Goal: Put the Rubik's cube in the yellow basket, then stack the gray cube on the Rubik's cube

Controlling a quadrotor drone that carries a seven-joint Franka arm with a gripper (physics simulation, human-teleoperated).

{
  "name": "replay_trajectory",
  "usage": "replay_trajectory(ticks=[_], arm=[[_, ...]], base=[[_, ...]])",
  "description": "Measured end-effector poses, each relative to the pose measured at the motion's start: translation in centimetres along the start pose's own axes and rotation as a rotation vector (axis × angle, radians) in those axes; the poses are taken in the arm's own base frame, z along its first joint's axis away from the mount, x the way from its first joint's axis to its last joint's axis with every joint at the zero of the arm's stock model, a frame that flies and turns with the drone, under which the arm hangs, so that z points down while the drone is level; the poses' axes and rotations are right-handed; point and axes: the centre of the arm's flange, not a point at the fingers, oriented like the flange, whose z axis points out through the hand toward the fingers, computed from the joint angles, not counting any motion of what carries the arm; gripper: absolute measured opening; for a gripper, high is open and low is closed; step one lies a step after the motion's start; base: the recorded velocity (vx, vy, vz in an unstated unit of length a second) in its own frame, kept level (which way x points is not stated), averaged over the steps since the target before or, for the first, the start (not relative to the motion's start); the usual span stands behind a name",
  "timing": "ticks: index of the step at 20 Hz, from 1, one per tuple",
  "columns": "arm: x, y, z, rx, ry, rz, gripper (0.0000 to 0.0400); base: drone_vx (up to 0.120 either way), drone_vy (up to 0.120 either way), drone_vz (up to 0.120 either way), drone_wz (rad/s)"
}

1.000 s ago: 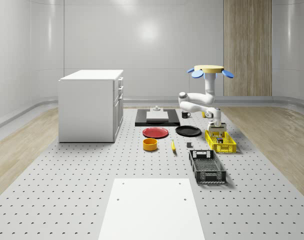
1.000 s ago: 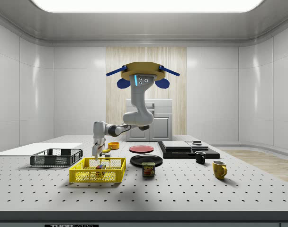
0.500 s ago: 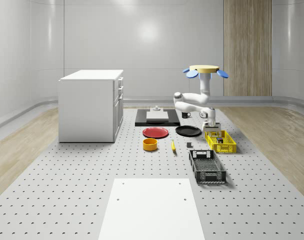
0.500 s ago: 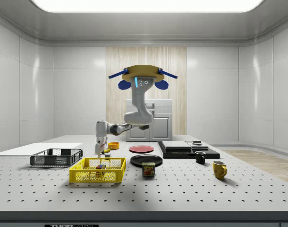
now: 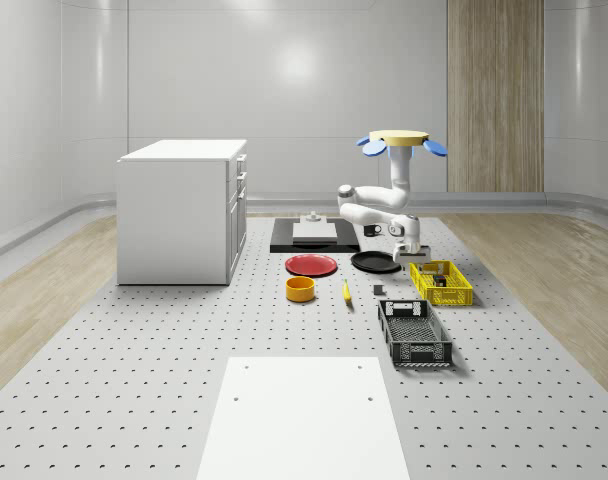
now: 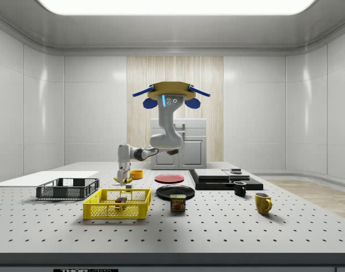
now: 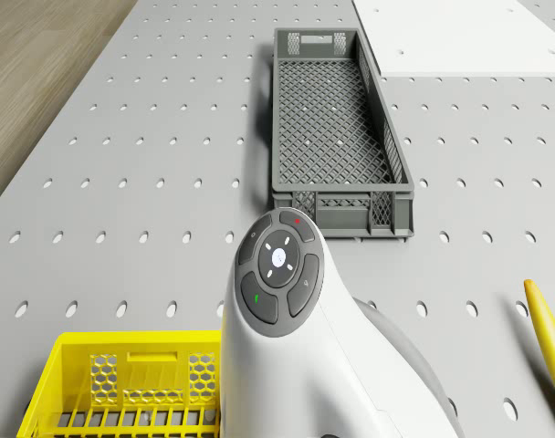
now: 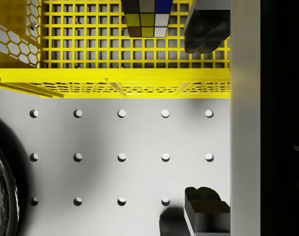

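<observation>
Two dark fingertips (image 8: 207, 32) stand spread apart in the wrist view, nothing between them; the gripper (image 8: 206, 123) is released, hanging just outside the yellow basket (image 8: 110, 78), over bare perforated table (image 8: 139, 142). Rubik's cube (image 8: 146, 17) sits inside the basket, cut off at the frame edge. Gray cube: cannot pick it out. Drone (image 6: 168, 93) hovers above and behind the basket. Beyond it, an empty gray crate.
</observation>
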Motion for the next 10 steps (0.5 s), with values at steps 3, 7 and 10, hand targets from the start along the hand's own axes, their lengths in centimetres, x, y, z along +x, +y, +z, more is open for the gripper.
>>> replay_trajectory(ticks=[3,7,10], arm=[[0.00,0.00,0.00,0.000,0.000,0.000,0.0400],[0.00,0.00,0.00,0.000,0.000,0.000,0.0400],[0.00,0.00,0.00,0.000,0.000,0.000,0.0400]], base=[[0.000,-0.120,0.000,0.000],[0.000,-0.120,0.000,0.000],[0.027,-0.120,0.000,0.000]])
